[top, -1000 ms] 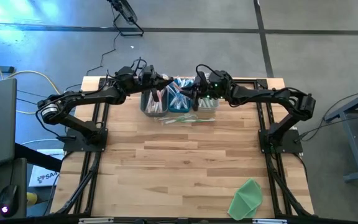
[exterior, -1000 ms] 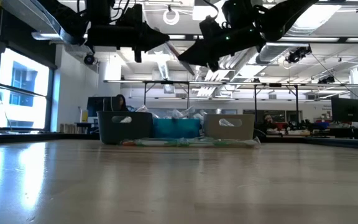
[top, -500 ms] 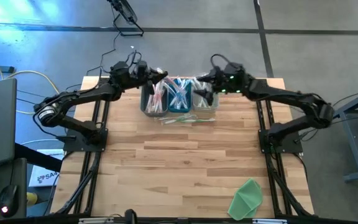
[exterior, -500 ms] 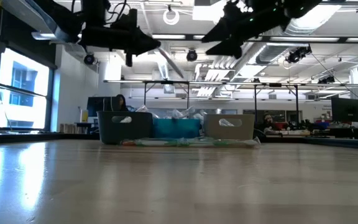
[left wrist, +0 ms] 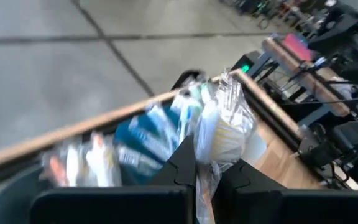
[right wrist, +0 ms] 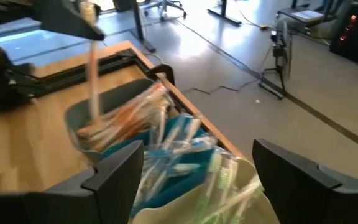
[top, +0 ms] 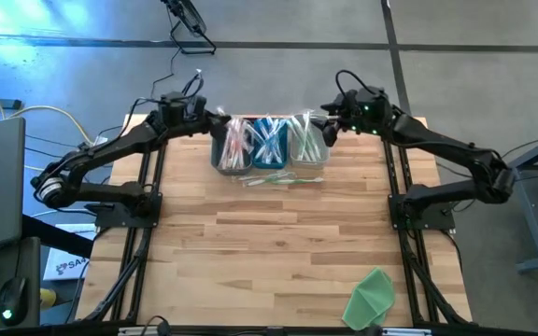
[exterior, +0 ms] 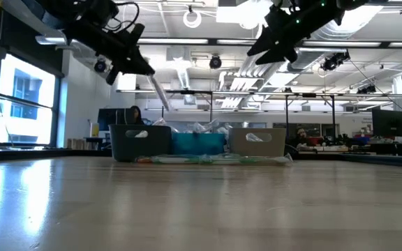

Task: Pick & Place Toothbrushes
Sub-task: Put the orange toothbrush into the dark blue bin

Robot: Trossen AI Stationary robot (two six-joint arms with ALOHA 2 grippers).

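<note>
Three bins stand side by side at the table's far edge: a dark grey one (top: 230, 154), a blue one (top: 271, 149) and a pale one (top: 308, 147). All hold wrapped toothbrushes (top: 269, 138). A few more toothbrushes (top: 278, 179) lie on the table just in front of the bins. My left gripper (top: 211, 119) hovers above the grey bin, shut on one clear-wrapped toothbrush (exterior: 158, 91). My right gripper (top: 328, 129) hangs open above the pale bin's right side, with nothing between its fingers (right wrist: 114, 174). My left gripper pinches the wrapped toothbrush by one end (left wrist: 205, 171) between its two fingers, which reach nearly level from the table's left side. The toothbrush slants down from the fingertips toward the grey bin, its lower end (exterior: 167, 108) clear of the bins and the table.
A green cloth (top: 372, 297) lies near the table's front right corner. The wooden tabletop (top: 269, 243) in front of the bins carries nothing else. Black frame rails (top: 148, 187) run along both sides under the arms.
Both grippers have drawn apart above the bins: my left toward the table's left edge, my right toward the right edge and upward. My left gripper has rolled, and the toothbrush now hangs slanting below it. My right gripper's fingers stand wider apart than before.
</note>
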